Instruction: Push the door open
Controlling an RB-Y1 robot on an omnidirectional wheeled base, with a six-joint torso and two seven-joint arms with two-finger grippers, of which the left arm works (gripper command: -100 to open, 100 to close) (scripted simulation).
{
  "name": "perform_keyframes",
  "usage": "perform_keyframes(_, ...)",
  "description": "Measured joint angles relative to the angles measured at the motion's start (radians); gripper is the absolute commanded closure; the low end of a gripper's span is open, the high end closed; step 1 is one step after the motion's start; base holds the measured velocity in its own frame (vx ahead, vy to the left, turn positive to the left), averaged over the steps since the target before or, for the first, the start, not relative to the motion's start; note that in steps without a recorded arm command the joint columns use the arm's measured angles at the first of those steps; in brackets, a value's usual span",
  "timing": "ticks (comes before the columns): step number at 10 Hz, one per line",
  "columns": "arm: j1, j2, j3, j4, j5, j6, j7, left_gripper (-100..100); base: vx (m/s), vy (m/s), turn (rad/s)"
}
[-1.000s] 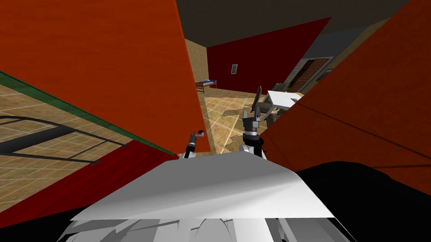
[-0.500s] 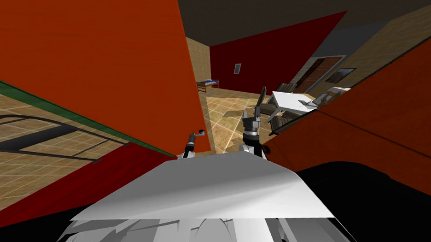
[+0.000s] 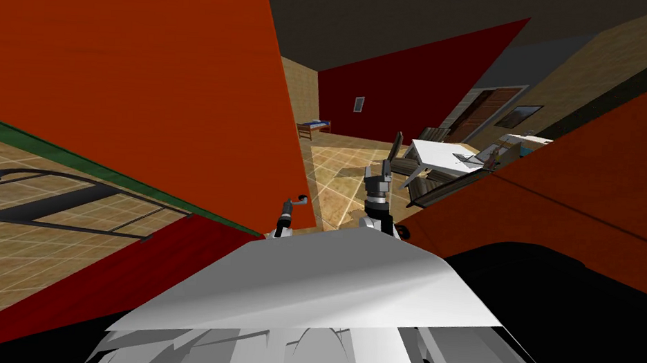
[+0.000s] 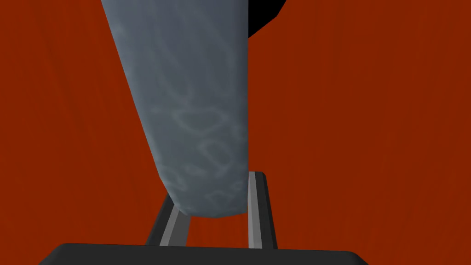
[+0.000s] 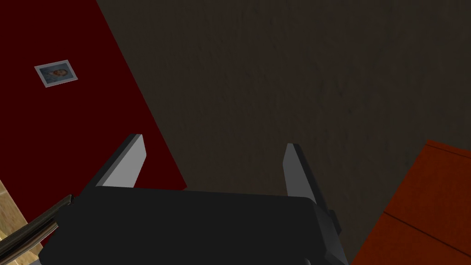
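Left hand (image 4: 214, 195) closed narrow on the rounded end of the grey door handle (image 4: 193, 106).
Its two fingers (image 4: 255, 207) press the lever's sides, with the orange-red door (image 4: 368, 119) close behind them. In the head view the door stands as a broad panel on the robot's left. Its free edge runs down to the handle, and the left hand sits just below the handle, touching it. The right hand (image 3: 385, 167) points up in the gap beside that edge, fingers wide apart and holding nothing. A tiled floor (image 3: 333, 176) and a white tabletop (image 3: 436, 153) show beyond the opening.
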Motion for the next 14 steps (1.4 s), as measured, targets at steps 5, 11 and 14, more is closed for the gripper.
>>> perform_keyframes(5, -0.037, -0.002, 0.039, 0.058, 0.003, -0.033, -0.017, 100, 0.123, -0.035, 0.1)
perform_keyframes(11, -0.077, -0.007, 0.058, 0.115, 0.027, -0.062, -0.051, -100, -0.104, 0.101, 0.014)
perform_keyframes(14, -0.085, -0.054, 0.055, 0.12, 0.042, -0.065, -0.071, -100, -0.203, -0.054, 0.0)
